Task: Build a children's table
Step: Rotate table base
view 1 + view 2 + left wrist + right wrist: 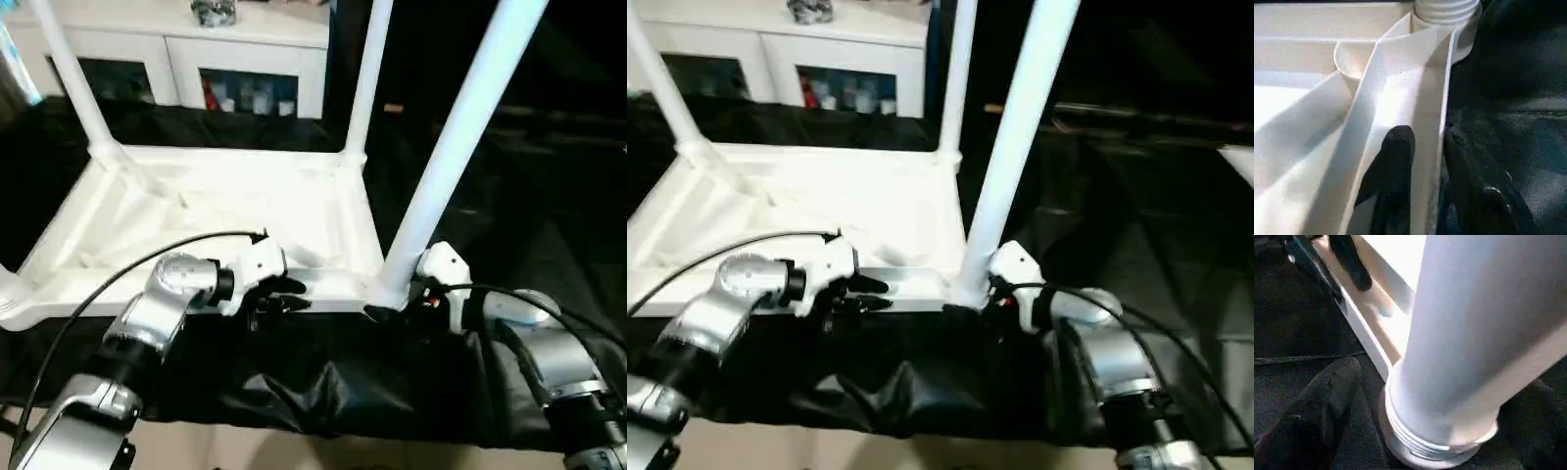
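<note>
The children's table lies upside down on the black-draped work table, its ribbed white tabletop (216,196) facing up. Four white legs stand in corner sockets: far left (73,69), far right, near right and, mostly out of view, near left. My left gripper (279,294) is open at the near rim (1444,88), one finger (1396,152) inside it and the other outside. My right gripper (392,305) is open at the foot of the near right leg (1474,323). Its fingers (1322,401) stand either side of the threaded collar, apart from it.
A white cabinet (245,49) with glass doors stands behind the work table. The black cloth (323,392) is bunched up along the table's front edge between my forearms. A black cable (118,284) arcs over my left wrist.
</note>
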Robot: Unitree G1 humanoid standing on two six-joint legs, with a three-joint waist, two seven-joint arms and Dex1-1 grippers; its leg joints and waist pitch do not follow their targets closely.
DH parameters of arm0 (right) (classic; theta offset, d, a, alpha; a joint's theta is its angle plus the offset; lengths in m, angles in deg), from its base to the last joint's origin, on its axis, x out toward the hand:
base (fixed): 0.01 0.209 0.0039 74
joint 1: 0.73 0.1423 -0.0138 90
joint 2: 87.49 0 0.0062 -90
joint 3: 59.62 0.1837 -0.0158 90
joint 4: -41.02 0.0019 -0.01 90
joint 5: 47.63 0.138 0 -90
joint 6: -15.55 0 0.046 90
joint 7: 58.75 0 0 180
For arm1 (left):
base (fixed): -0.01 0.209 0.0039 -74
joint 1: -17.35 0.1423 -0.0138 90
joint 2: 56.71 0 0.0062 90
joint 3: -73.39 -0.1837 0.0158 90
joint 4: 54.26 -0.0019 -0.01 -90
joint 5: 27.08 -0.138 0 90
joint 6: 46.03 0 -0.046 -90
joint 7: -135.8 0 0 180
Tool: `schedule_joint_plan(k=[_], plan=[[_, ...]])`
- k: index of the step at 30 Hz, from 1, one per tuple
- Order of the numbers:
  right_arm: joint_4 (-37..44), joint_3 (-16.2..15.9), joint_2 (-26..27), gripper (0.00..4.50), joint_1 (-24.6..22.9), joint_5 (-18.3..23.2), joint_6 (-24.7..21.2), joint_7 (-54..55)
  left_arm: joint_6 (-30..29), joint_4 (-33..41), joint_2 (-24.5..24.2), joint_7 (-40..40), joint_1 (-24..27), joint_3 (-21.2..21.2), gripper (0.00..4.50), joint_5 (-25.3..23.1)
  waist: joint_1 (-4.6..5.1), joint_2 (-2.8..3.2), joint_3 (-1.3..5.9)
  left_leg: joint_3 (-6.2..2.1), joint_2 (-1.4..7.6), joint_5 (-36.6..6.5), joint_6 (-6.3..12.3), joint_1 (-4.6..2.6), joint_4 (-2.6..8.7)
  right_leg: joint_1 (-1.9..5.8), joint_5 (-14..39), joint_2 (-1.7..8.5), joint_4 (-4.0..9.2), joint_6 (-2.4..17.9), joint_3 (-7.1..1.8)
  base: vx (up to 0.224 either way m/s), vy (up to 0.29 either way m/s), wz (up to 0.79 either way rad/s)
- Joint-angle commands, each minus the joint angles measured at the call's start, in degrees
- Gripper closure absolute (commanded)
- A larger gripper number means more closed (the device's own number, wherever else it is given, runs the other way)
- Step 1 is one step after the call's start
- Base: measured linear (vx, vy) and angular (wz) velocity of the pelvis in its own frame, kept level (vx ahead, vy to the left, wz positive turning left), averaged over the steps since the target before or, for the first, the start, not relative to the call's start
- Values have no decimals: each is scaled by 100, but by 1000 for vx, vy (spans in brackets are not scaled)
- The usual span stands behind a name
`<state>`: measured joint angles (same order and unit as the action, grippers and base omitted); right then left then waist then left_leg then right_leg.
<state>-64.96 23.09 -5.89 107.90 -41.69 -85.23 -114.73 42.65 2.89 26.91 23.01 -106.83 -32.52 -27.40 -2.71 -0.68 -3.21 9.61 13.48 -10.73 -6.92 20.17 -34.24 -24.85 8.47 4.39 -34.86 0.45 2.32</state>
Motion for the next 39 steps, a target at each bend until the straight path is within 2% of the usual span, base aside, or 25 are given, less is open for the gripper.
schedule_joint_plan(k=[1,2,4,5,6,7,8,9,10,12,14,15,17,19,21,24,29,31,36,37,39], plan=[[146,116,-214,0,-99,2,-50,25,-127,-19,179,36,-73,-73,296,17,24,113,397,105,-156,-1783,146,-5,391,369,1408,118,451,1172,-106,0,0,0],[227,136,-239,0,-139,45,-101,-7,-172,-21,217,67,-81,-91,296,34,-8,102,410,104,-150,-1593,174,12,386,405,1189,110,434,1242,-112,0,0,0],[519,195,-322,0,-291,180,-270,-101,-268,-69,345,153,-120,-179,296,70,-59,117,431,109,-171,-1331,307,48,358,452,1127,124,405,1278,-127,0,0,0],[595,189,-391,0,-399,116,-238,-66,-159,-286,452,113,-194,-290,296,-41,-56,202,419,109,-171,-1297,321,59,361,436,1275,123,446,1215,-112,0,0,0],[595,189,-391,0,-399,116,-238,-66,-159,-286,452,113,-194,-290,296,-41,-56,202,419,109,-171,-1297,321,59,361,436,1275,123,446,1215,-112,0,0,0],[564,180,-421,0,-408,62,-195,-44,-121,-400,498,91,-245,-319,296,-84,-43,206,423,105,-184,-1310,287,69,354,450,1487,120,461,1140,-100,0,0,0],[576,226,-430,0,-414,50,-210,45,-126,-546,600,44,-313,-295,296,-54,-27,327,413,92,-186,-1375,245,50,361,433,1643,118,471,1094,-89,0,0,0],[580,235,-431,0,-414,52,-215,58,-130,-570,617,38,-325,-290,296,-48,5,260,394,120,-197,-1460,264,48,357,418,1775,95,538,1043,-81,0,0,0],[589,246,-429,0,-412,58,-225,69,-136,-587,630,31,-334,-287,296,-44,16,228,406,113,-209,-1471,259,47,344,433,1841,93,524,1019,-74,0,0,0],[664,309,-466,0,-423,84,-273,139,-2,-830,709,-114,-433,-274,296,-122,47,248,413,113,-230,-1404,327,66,333,430,2077,85,546,922,-72,0,0,0],[719,347,-522,0,-438,115,-312,177,136,-1035,765,-251,-525,-259,296,-202,75,334,421,103,-233,-1409,333,59,329,427,2087,75,557,890,-63,0,0,0],[748,358,-556,0,-449,110,-325,209,166,-1114,796,-267,-566,-241,296,-200,87,310,423,98,-233,-1408,334,65,334,443,2057,66,560,872,-57,0,0,0],[842,387,-587,0,-500,127,-376,259,239,-1289,824,-250,-676,-262,296,-205,106,332,432,103,-246,-1408,358,65,323,439,2070,62,573,860,-53,0,0,0],[905,404,-601,0,-544,137,-403,275,311,-1472,853,-235,-785,-274,296,-209,113,384,434,101,-247,-1411,361,67,321,437,2036,65,573,894,-52,0,0,0],[922,410,-607,0,-558,141,-408,279,315,-1543,869,-221,-828,-264,313,-200,117,363,443,96,-241,-1363,388,78,324,455,1877,60,551,942,-48,0,0,0],[974,422,-616,0,-603,142,-426,326,333,-1773,877,-73,-906,-224,325,-169,114,384,450,104,-239,-1339,419,69,315,446,1852,66,554,1002,-51,0,0,0],[989,398,-626,0,-572,161,-473,361,354,-1877,826,101,-863,-259,366,-167,121,386,442,106,-238,-1397,424,68,320,439,2040,71,573,952,-45,0,0,0],[971,398,-622,0,-542,152,-482,362,356,-1891,810,121,-839,-267,383,-170,115,360,441,105,-243,-1381,428,74,321,442,2130,71,574,902,-43,0,0,0],[908,357,-621,0,-462,156,-462,351,257,-1925,757,138,-800,-141,422,-91,122,372,436,105,-237,-1406,422,71,328,427,2205,72,588,866,-41,0,0,0],[884,348,-620,0,-443,153,-454,350,245,-1914,746,139,-789,-117,428,-72,115,323,440,103,-235,-1374,435,75,328,431,2217,79,573,861,-45,0,0,0],[809,314,-595,0,-373,133,-412,357,152,-1813,713,132,-715,-15,440,20,128,327,438,104,-237,-1337,439,89,328,436,2195,79,568,861,-43,0,0,0]])
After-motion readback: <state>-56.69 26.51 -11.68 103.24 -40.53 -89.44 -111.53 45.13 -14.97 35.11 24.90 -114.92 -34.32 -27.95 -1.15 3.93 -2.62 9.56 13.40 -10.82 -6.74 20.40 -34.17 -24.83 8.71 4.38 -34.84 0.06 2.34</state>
